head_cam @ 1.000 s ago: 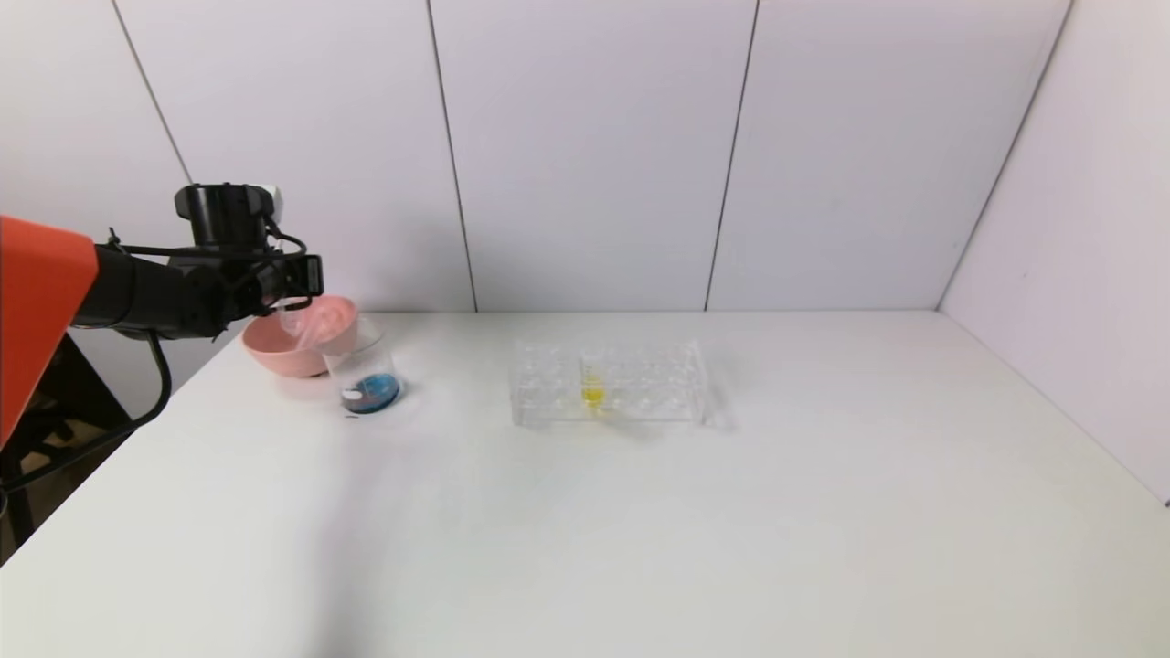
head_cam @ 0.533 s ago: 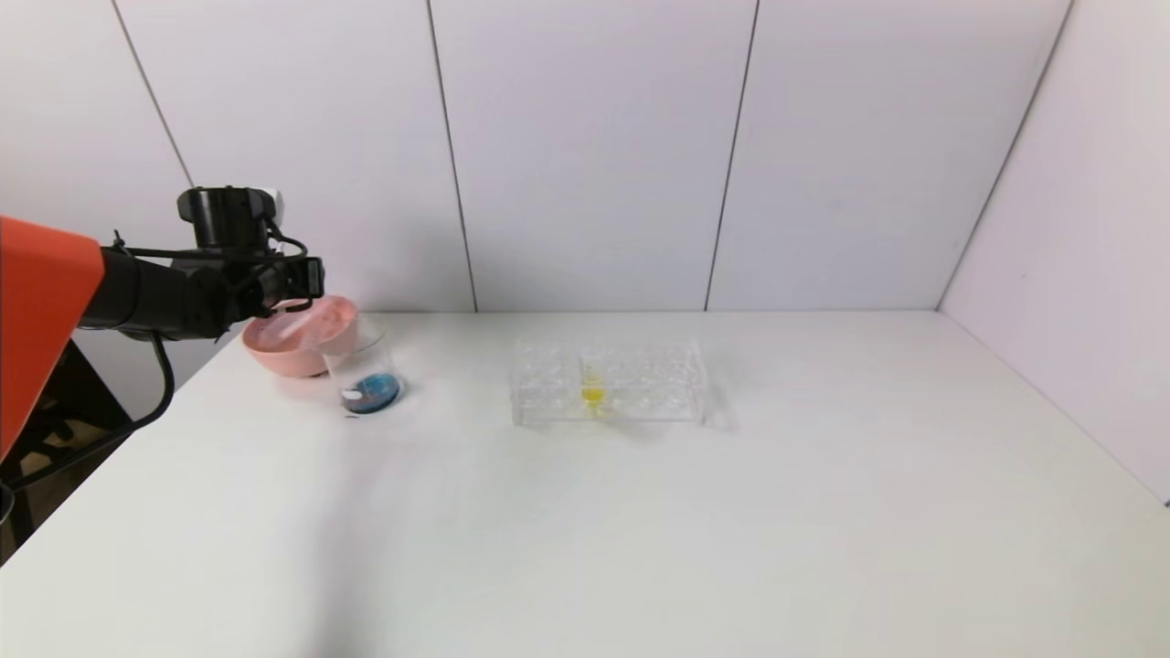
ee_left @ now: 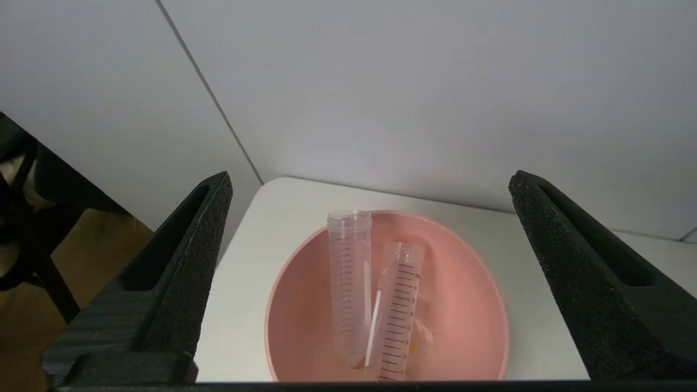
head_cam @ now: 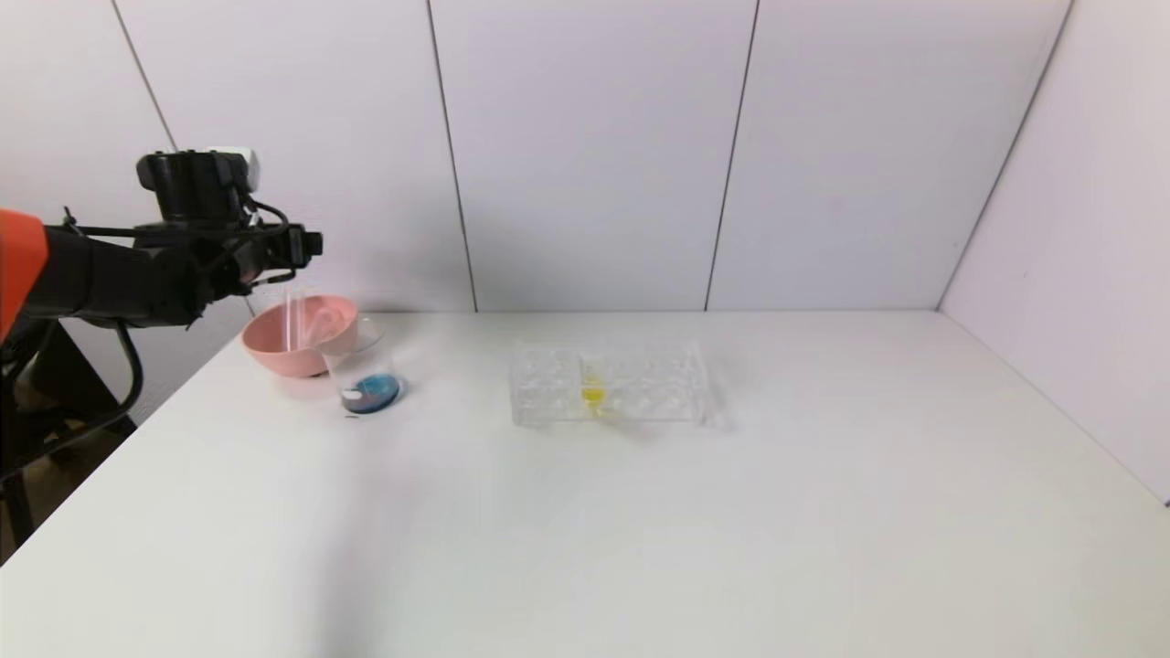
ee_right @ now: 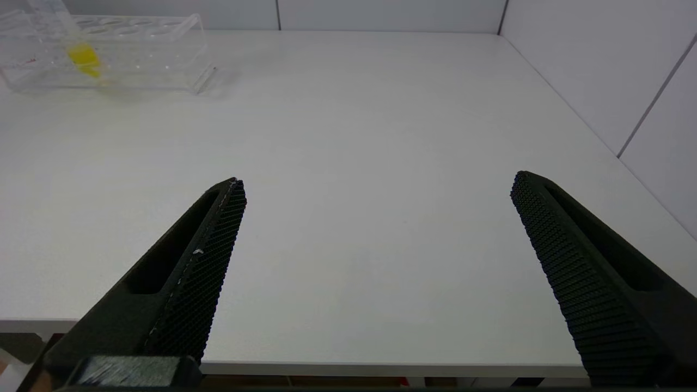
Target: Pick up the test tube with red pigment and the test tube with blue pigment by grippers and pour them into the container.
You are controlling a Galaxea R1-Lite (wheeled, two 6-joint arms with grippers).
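My left gripper [head_cam: 306, 249] is open and empty, hanging above the pink bowl [head_cam: 265, 352] at the table's far left. In the left wrist view [ee_left: 370, 175] its jaws stand wide apart over the bowl [ee_left: 468, 305]. Two clear graduated tubes [ee_left: 348, 283] [ee_left: 397, 313] lean inside it, with no coloured liquid in them. One tube shows upright in the head view [head_cam: 294, 320]. No tube with red or blue liquid is in view. The container [head_cam: 364, 373], a clear beaker beside the bowl, holds dark blue liquid. My right gripper [ee_right: 378, 178] is open and empty above the table's near edge.
A clear tube rack [head_cam: 640, 384] stands mid-table with one yellow-liquid tube [head_cam: 592, 388]; it also shows in the right wrist view [ee_right: 136, 60]. White walls close the back and right. The table's left edge runs close to the bowl.
My left gripper has risen from the bowl's rim and drawn slightly left. The clear tube that was under it now stands loose in the bowl.
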